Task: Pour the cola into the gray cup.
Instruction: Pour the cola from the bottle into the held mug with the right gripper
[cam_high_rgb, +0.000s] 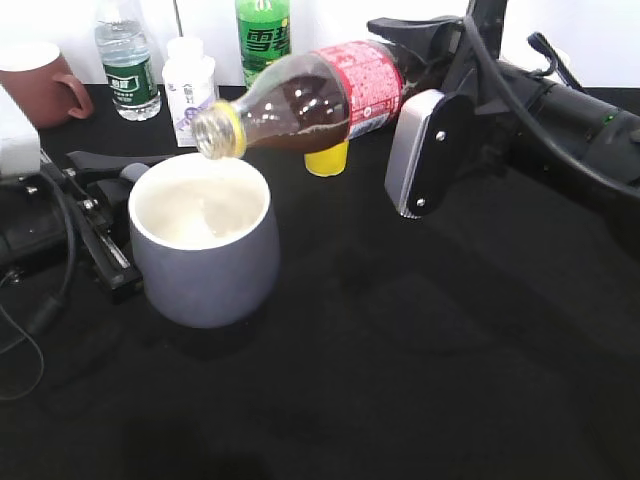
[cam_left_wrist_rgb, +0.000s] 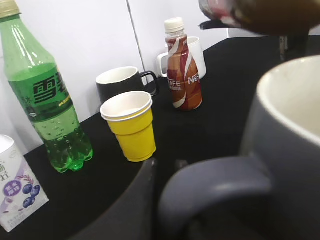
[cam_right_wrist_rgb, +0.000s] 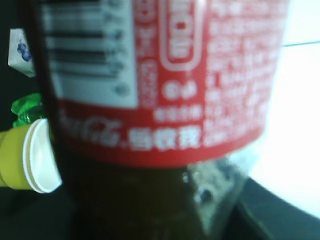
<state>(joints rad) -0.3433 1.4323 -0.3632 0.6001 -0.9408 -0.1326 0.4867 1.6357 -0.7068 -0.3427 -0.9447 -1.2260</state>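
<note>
**Right claw tips the cola over the gray cup**

The right gripper (cam_high_rgb: 400, 75) is clamped around the labelled lower body of the cola (cam_high_rgb: 310, 100), holding the bottle nearly on its side above the black table (cam_high_rgb: 420, 350). In the right wrist view the red label of the bottle (cam_right_wrist_rgb: 165, 90) fills almost the whole picture, with dark liquid below it. The uncapped mouth with its yellowish neck ring hangs just over the far rim of the gray cup (cam_high_rgb: 205, 250), and the dark liquid lies along the lower side of the bottle up to the shoulder. No stream can be made out between mouth and cup.

The gray cup is held up above the table at the near left, its off-white inside turned up. The left gripper (cam_high_rgb: 95, 215) is beside it at the handle side; the left wrist view shows the cup's loop handle (cam_left_wrist_rgb: 215, 185) right in front of the camera, and the jaws grip it.

Behind the cup stand a yellow paper cup (cam_left_wrist_rgb: 129, 127), a green soda bottle (cam_left_wrist_rgb: 42, 95), a black mug (cam_left_wrist_rgb: 122, 82), a Nescafe bottle (cam_left_wrist_rgb: 182, 67), a water bottle (cam_high_rgb: 128, 60) and a reddish-brown mug (cam_high_rgb: 40, 85).
</note>
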